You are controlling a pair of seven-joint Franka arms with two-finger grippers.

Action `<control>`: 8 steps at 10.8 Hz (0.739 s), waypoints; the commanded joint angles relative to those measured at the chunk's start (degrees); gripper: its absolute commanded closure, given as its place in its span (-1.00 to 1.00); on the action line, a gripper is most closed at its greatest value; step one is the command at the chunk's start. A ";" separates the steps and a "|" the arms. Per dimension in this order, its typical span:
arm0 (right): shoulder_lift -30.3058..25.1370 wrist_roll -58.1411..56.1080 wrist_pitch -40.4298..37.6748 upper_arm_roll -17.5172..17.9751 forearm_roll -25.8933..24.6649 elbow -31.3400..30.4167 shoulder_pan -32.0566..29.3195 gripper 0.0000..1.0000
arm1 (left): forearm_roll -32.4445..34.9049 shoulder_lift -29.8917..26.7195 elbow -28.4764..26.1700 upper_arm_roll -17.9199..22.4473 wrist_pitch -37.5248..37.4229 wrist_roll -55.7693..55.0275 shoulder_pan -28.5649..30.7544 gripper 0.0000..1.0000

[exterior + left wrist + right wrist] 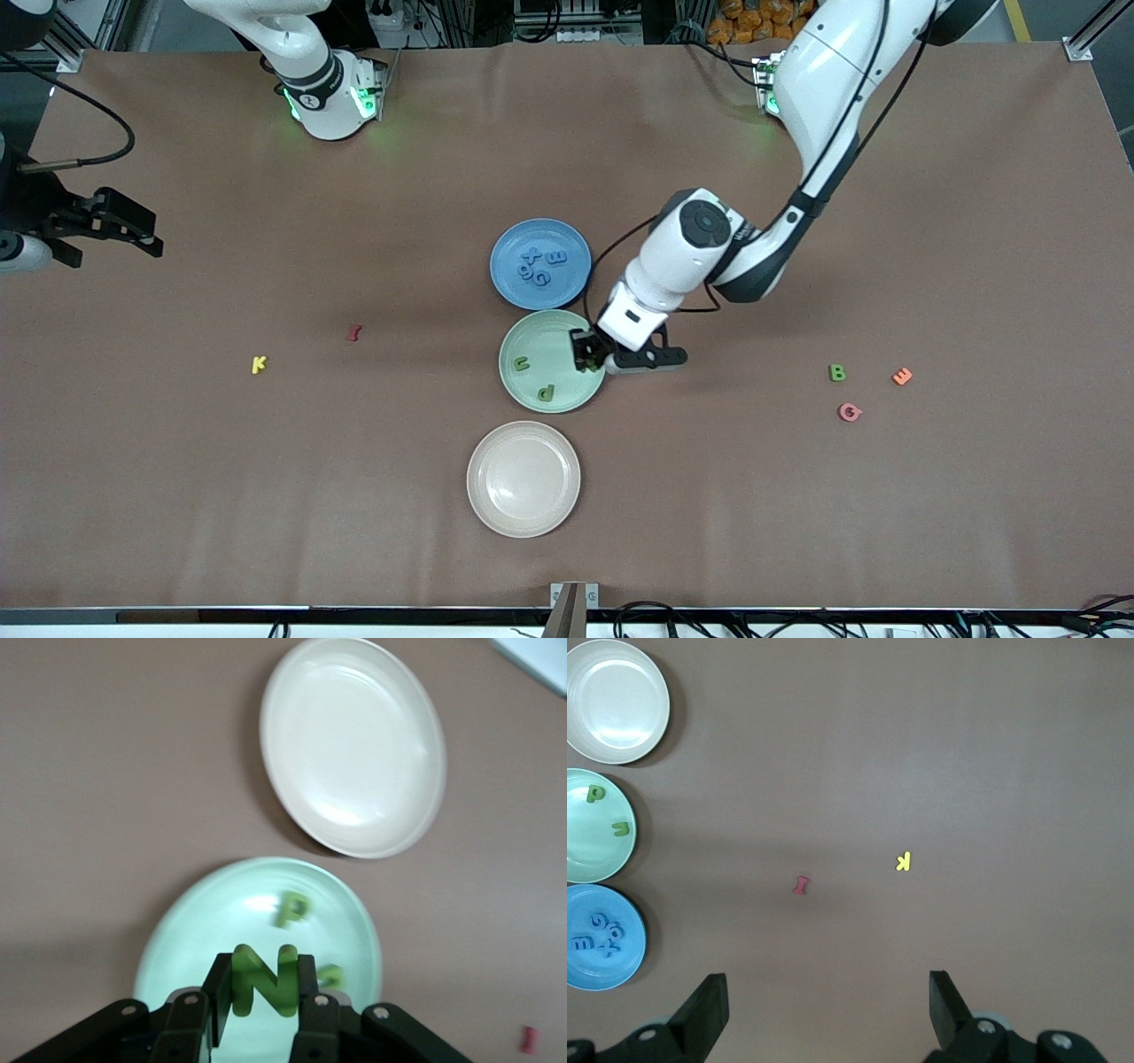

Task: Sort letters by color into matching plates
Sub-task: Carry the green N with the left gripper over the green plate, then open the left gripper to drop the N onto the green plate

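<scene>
My left gripper (263,992) grips the chunky green letter N (264,979) directly above the pale green plate (532,341) at frame centre; my right gripper (828,1010) waits, jaws wide.

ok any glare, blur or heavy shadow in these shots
Front view: evenly lit, a bright sheen on the cream plate, a soft shadow beside the left claw. Left wrist view: the green N in that claw and the claw's fingers look soft, and the green plate shows glare. Right wrist view: sharp, with dim shadow bands on the table.
</scene>
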 commanded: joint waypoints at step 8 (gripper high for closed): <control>-1.77 -0.63 0.11 -0.81 -0.44 -2.44 0.96 -1.00 | 1.95 0.58 1.09 1.25 4.23 -2.00 2.37 -1.00</control>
